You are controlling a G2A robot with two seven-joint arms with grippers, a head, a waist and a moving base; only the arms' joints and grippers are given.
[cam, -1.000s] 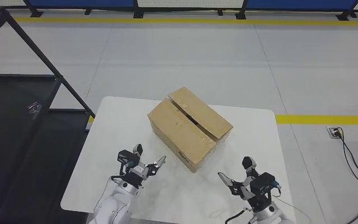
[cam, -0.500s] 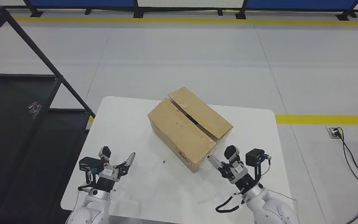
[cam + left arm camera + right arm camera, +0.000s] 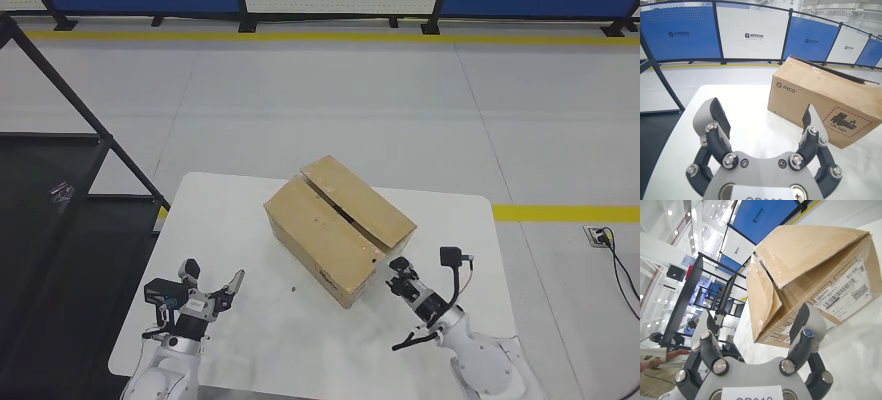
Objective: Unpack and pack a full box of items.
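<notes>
A brown cardboard box stands in the middle of the white table, its two top flaps closed with a narrow seam between them. My left gripper hangs open and empty over the table's near left part, well clear of the box. My right gripper is open and empty right beside the box's near right corner. In the right wrist view the box looms close in front of the right gripper, and the near flap edge is slightly lifted.
A black metal rack stands to the left of the table. A small dark speck lies on the table in front of the box. Bare tabletop stretches along the near edge between the arms. Yellow floor lines run beyond the table.
My right gripper has swung from the near right edge in toward the box's near right corner. My left gripper moved left to the table's near left part, then stayed almost still.
</notes>
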